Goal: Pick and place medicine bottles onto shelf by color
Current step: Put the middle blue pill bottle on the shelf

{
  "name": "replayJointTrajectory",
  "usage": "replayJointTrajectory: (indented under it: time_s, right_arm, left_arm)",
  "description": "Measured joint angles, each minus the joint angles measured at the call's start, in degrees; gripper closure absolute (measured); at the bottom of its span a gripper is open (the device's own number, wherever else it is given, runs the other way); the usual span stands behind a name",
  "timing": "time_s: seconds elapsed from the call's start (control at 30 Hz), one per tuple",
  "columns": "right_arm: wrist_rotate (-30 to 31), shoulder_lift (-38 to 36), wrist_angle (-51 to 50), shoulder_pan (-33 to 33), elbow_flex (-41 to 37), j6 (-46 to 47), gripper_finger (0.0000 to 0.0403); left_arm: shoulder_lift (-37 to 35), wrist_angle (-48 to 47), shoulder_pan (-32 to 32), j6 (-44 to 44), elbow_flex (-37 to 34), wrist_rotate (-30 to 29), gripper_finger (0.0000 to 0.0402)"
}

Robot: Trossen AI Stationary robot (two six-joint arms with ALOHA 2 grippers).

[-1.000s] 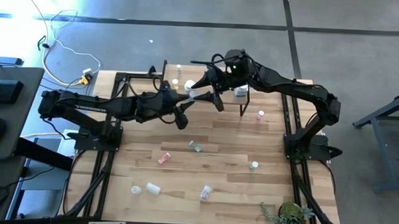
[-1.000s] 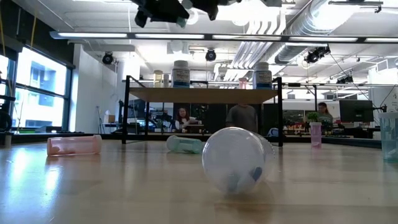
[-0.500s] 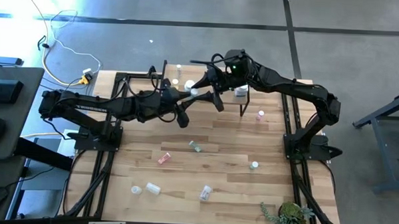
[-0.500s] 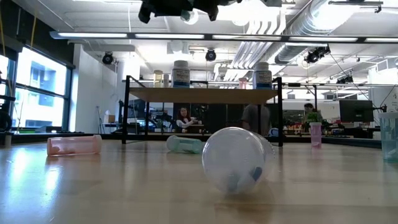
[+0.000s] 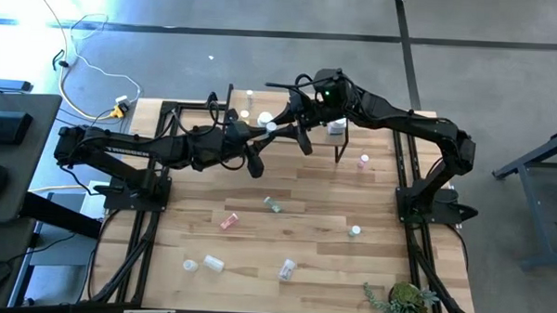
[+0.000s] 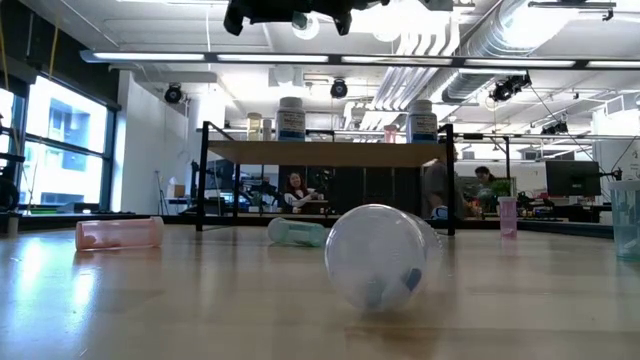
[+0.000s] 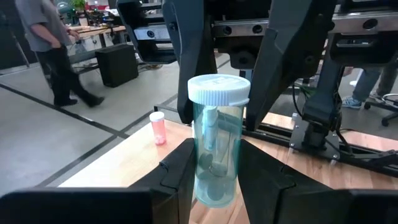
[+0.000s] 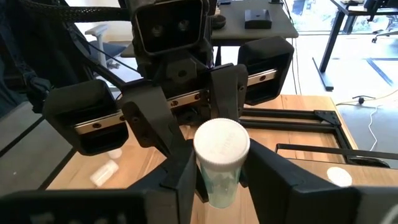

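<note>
A clear greenish medicine bottle (image 7: pixel 216 149) with a white cap (image 8: pixel 222 143) hangs in the air between my two grippers, above the table's far middle (image 5: pixel 271 128). My left gripper (image 7: pixel 214 165) is shut on it from the left. My right gripper (image 8: pixel 219 177) meets it from the right and is shut on its capped end. In the low view both grippers (image 6: pixel 295 14) show at the top edge. The shelf (image 6: pixel 325 152) stands at the far side with white-capped bottles (image 6: pixel 291 118) (image 6: pixel 421 120) on top. My left gripper pinches the bottle's lower body (image 7: pixel 200 180) between its two fingers, coming level from the table's left. The bottle is lifted clear, its cap end sticking out past the fingertips. My right gripper has its two fingers (image 8: pixel 183 177) on either side of the bottle just below the cap (image 8: pixel 208 180), coming from the table's right. The cap faces this wrist.
Loose bottles lie on the table: a green one (image 5: pixel 273 205), a pink one (image 5: pixel 229 221), a pink one standing (image 5: pixel 363 161), white and clear ones near the front (image 5: pixel 213 262) (image 5: pixel 287 267) (image 5: pixel 354 231). A plant (image 5: pixel 403 300) sits at the near right corner. People move in the room beyond.
My left gripper has held the bottle nearly still, while the right fingers have closed in on its cap end.
</note>
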Motion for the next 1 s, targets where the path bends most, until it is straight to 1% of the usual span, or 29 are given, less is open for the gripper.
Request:
replayJointTrajectory:
  time_s: [0.13, 0.53, 0.63, 0.8, 1.0]
  right_arm:
    - [0.0, 0.0, 0.0, 0.0, 0.0, -0.2, 0.0297]
    - [0.0, 0.0, 0.0, 0.0, 0.0, -0.2, 0.0299]
    - [0.0, 0.0, 0.0, 0.0, 0.0, -0.2, 0.0299]
    - [0.3, 0.0, 0.0, 0.0, 0.0, -0.4, 0.0299]
    - [0.5, 0.0, 0.0, -1.1, 0.0, -0.4, 0.0299]
  left_arm:
    - [0.0, 0.0, 0.0, 0.0, 0.0, 0.0, 0.0305]
    - [0.0, 0.0, 0.0, 0.0, 0.0, 0.0, 0.0299]
    - [0.0, -0.1, 0.0, 0.0, 0.0, -0.1, 0.0284]
    - [0.0, -0.6, 0.0, 0.0, 0.0, -0.7, 0.0243]
    - [0.0, -2.1, 0.0, 0.0, 0.0, -3.8, 0.0197]
